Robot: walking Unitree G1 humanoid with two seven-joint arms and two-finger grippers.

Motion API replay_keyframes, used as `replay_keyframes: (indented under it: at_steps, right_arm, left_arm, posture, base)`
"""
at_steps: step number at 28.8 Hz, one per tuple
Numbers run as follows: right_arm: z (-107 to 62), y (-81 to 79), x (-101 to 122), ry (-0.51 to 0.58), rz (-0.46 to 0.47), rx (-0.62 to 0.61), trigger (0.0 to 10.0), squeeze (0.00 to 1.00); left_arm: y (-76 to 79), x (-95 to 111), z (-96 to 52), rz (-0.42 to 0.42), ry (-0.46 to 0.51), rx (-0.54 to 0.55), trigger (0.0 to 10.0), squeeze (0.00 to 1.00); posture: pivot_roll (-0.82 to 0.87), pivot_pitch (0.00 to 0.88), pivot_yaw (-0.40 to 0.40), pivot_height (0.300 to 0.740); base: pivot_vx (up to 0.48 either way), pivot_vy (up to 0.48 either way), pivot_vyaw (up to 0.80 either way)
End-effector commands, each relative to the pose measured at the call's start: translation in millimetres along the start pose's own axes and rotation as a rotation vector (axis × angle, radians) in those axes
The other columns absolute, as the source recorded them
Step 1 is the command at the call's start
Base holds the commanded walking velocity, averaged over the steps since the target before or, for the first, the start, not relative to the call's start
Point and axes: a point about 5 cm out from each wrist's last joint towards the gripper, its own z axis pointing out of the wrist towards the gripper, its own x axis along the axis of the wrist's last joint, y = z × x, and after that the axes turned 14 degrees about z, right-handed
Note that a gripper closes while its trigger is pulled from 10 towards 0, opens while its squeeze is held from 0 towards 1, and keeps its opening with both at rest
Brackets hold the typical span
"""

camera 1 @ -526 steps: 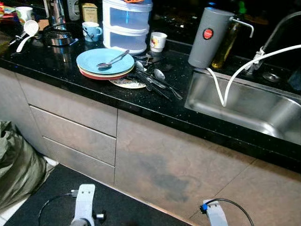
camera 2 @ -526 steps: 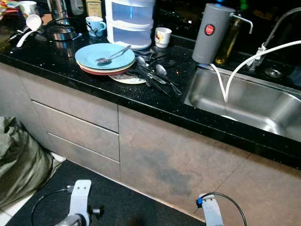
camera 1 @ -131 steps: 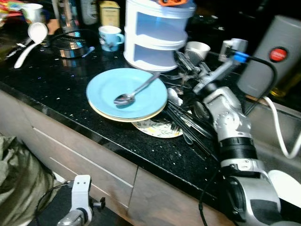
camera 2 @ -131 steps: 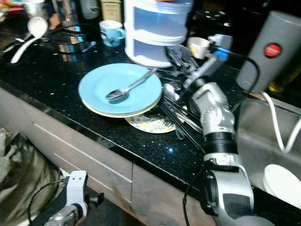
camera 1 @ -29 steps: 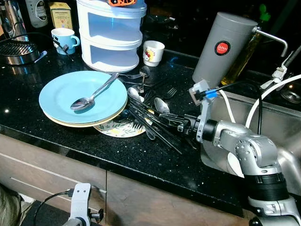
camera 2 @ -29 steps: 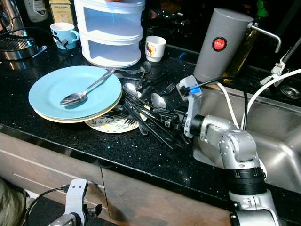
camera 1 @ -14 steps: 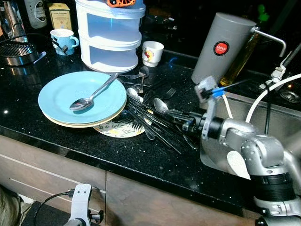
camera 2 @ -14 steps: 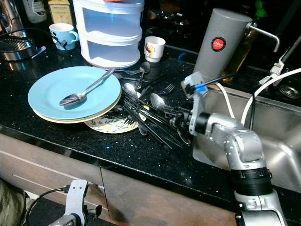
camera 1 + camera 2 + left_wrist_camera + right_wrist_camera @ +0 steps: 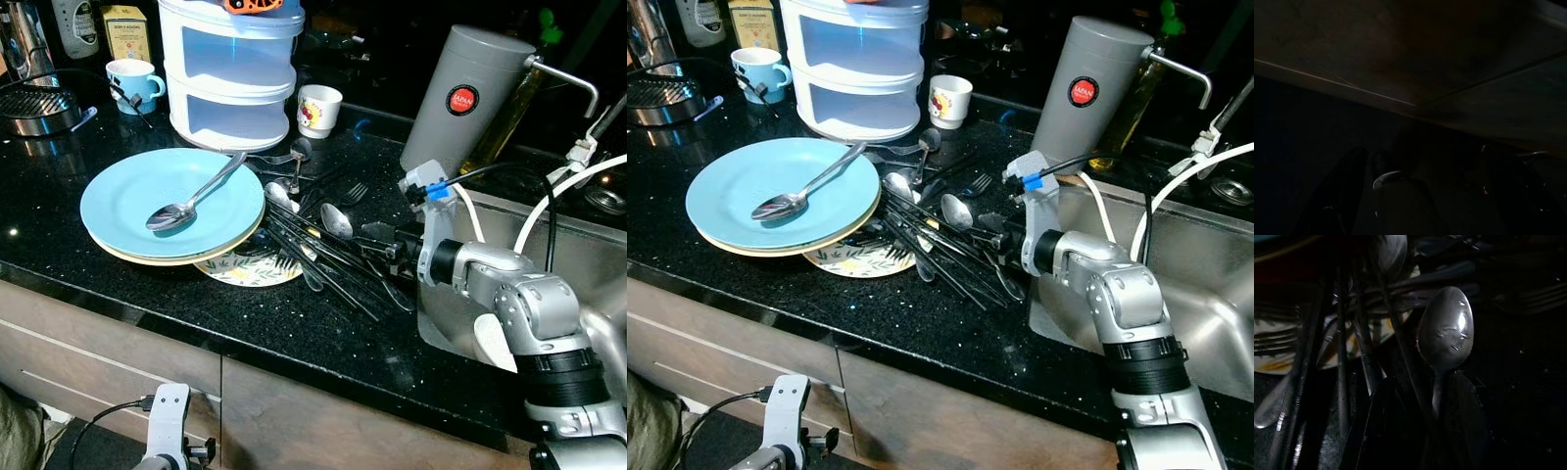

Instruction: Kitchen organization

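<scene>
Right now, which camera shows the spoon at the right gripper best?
The right wrist view: the spoon sits close up, bowl facing the camera, handle running between the fingers. Both eye views show it small beside the right gripper, amid the cutlery pile.

Grey cylindrical flask (image 9: pixel 465 96) at worktop back, beside sink: round red badge (image 9: pixel 462 100) with small white lettering, looks like "JAPAN", rest too small to read. Yellow box (image 9: pixel 122 35) at back left: printed label, unreadable. White cup (image 9: pixel 319 109): coloured picture, no legible words. No other text or numbers readable.
</scene>
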Motion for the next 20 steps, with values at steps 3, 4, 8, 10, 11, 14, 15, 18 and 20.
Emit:
replay_keyframes:
  at_steps: [3,4,8,10,11,14,15,18,20]
  right_arm:
    - [-3.8,7.1,-11.2,-0.059,0.02,-0.03,10.0,0.0]
    - [-4.4,6.8,-12.7,-0.065,0.026,-0.019,10.0,0.0]
    - [-6.5,4.2,-13.4,-0.062,0.057,0.03,10.0,0.0]
    - [-7.2,2.8,-13.6,-0.062,0.066,0.047,10.0,0.0]
    - [-7.2,2.8,-13.6,-0.062,0.066,0.047,10.0,0.0]
    - [-9.2,-0.2,-12.2,-0.052,0.086,0.086,10.0,0.0]
    - [-9.2,-0.2,-12.2,-0.052,0.086,0.086,10.0,0.0]
    - [-10.2,-1.0,-10.3,-0.039,0.099,0.097,10.0,0.0]
    - [-10.5,-1.1,-10.0,-0.038,0.099,0.099,10.0,0.0]
  left_arm:
    - [6.7,-5.4,0.1,0.003,-0.017,-0.021,10.0,0.0]
    - [6.6,-5.4,0.0,0.003,-0.017,-0.021,10.0,0.0]
    - [6.1,-6.4,-0.3,0.002,-0.02,-0.02,10.0,0.0]
    - [6.1,-6.6,-0.4,0.001,-0.021,-0.02,10.0,0.0]
    - [6.1,-6.6,-0.4,0.001,-0.021,-0.02,10.0,0.0]
    - [6.0,-5.9,-0.2,-0.001,-0.018,-0.02,10.0,0.0]
    - [6.0,-5.9,-0.2,-0.001,-0.018,-0.02,10.0,0.0]
    - [6.1,-5.9,-0.2,0.001,-0.019,-0.021,10.0,0.0]
    - [6.2,-6.1,-0.2,0.002,-0.019,-0.022,10.0,0.0]
  posture:
    - [0.08,0.014,-0.082,0.74]
    - [0.08,0.013,-0.083,0.74]
    - [0.08,0.015,-0.082,0.74]
    - [0.08,0.016,-0.082,0.74]
    - [0.08,0.016,-0.082,0.74]
    - [0.08,0.015,-0.08,0.74]
    - [0.08,0.015,-0.08,0.74]
    - [0.08,0.014,-0.077,0.74]
    - [0.08,0.014,-0.077,0.74]
  base:
    - [0.0,0.0,0.0]
    - [0.0,0.0,0.0]
    - [0.0,0.0,0.0]
    - [0.0,0.0,0.0]
    - [0.0,0.0,0.0]
    - [0.0,0.0,0.0]
    - [0.0,0.0,0.0]
    - [0.0,0.0,0.0]
    - [0.0,0.0,0.0]
